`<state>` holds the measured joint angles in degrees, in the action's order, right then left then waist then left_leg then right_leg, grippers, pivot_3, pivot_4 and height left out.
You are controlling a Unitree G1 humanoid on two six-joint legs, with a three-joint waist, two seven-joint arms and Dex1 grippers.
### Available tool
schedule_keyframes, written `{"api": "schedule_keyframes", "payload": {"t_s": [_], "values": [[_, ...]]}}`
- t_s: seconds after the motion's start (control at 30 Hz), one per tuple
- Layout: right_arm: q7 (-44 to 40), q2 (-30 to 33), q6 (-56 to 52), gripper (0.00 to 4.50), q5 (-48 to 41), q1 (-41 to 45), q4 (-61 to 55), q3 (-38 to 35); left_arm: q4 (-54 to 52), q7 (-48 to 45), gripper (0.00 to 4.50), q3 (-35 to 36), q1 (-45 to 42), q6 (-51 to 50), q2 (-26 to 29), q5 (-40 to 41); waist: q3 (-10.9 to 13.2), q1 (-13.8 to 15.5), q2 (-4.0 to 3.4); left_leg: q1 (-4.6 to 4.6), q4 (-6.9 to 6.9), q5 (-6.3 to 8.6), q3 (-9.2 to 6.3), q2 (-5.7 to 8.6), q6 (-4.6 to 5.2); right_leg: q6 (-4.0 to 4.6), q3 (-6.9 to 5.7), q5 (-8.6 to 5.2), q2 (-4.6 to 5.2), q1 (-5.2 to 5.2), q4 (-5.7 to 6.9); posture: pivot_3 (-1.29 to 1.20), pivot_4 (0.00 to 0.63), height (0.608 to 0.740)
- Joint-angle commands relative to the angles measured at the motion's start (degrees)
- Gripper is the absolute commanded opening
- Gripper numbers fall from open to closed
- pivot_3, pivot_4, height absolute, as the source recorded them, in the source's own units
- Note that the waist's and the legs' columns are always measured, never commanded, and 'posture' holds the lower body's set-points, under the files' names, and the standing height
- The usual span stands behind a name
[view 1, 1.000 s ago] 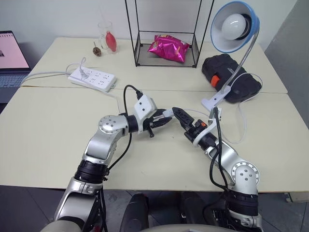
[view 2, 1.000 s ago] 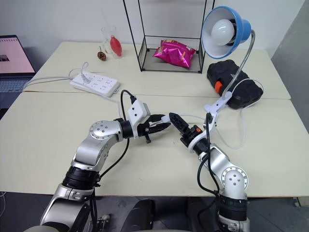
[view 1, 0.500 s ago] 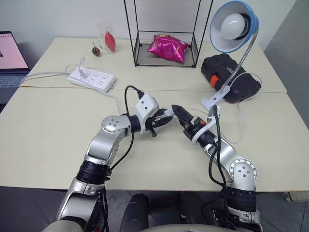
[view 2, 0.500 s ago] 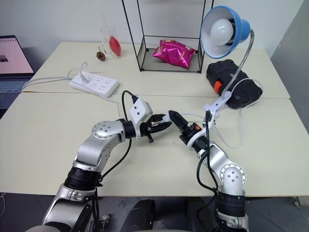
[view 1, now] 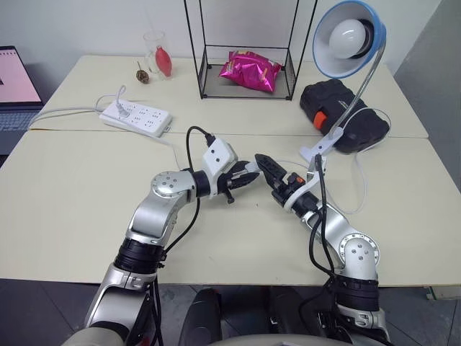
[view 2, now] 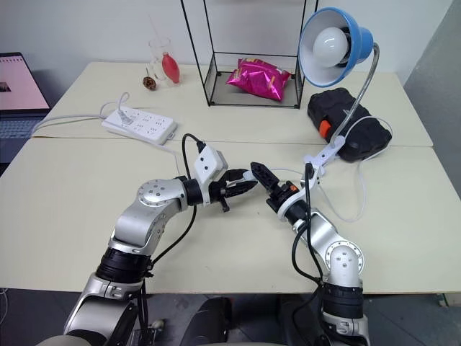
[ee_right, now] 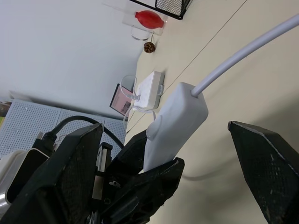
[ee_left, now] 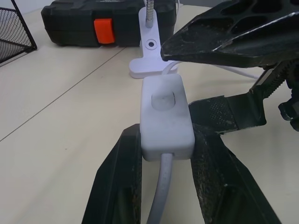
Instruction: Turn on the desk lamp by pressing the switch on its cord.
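Switch clamped by its near end in left gripper, raised over table, long axis running toward right gripper. Right jaws wide open, straddling switch's far end, one finger poised just above rocker; lamp unlit.

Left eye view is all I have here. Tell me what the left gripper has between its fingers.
Observer: The left gripper is shut on the switch, one finger on each long side, rocker facing up.
Operator: Report the right gripper.
Observer: The right gripper is open, its fingers spread to either side of the switch, neither touching it.
Operator: Say whether anything is on the rocker.
Observer: Nothing rests on it; one right finger hangs just above its far end.
Operator: Check the lamp.
Observer: The desk lamp looks unlit, its bulb plain white.
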<state>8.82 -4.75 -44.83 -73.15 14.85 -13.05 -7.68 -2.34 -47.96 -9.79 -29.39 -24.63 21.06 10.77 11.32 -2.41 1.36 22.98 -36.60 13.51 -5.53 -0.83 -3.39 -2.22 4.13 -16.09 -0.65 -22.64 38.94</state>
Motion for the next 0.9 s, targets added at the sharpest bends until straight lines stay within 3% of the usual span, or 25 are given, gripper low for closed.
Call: {"api": "schedule_keyframes", "payload": {"t_s": [0.03, 0.5, 0.9], "values": [[-0.28, -0.99, 0.49, 3.98, -0.46, 0.98, -0.47, 0.51, -2.97, 0.31, 1.10, 0.02, -0.97, 0.20, -0.04, 0.81, 0.00, 0.00, 0.00, 0.00, 0.00, 0.00, 0.00, 0.00, 0.00, 0.00, 0.00, 0.00, 0.00, 0.00, 0.00, 0.00, 0.150, 0.740], [0.85, -1.03, 0.08, 0.72, -0.10, 0.84, -0.23, 1.46, -3.77, 0.28, 1.10, -0.40, -0.71, 0.07, -0.15, 1.05, 0.00, -0.03, 0.00, 0.00, 0.10, 0.00, 0.01, 0.00, 0.00, 0.02, 0.00, -0.01, 0.00, -0.04, 0.00, 0.00, 0.150, 0.740], [1.13, -1.22, 0.94, 0.66, -0.22, 0.90, -0.10, 0.94, -3.48, 0.76, 1.10, -0.40, -0.92, 0.22, -0.44, 1.09, 0.00, -0.05, 0.00, 0.00, 0.16, 0.00, 0.01, 0.00, 0.00, 0.03, 0.00, -0.02, 0.00, -0.06, -0.01, 0.00, 0.150, 0.740]]}}
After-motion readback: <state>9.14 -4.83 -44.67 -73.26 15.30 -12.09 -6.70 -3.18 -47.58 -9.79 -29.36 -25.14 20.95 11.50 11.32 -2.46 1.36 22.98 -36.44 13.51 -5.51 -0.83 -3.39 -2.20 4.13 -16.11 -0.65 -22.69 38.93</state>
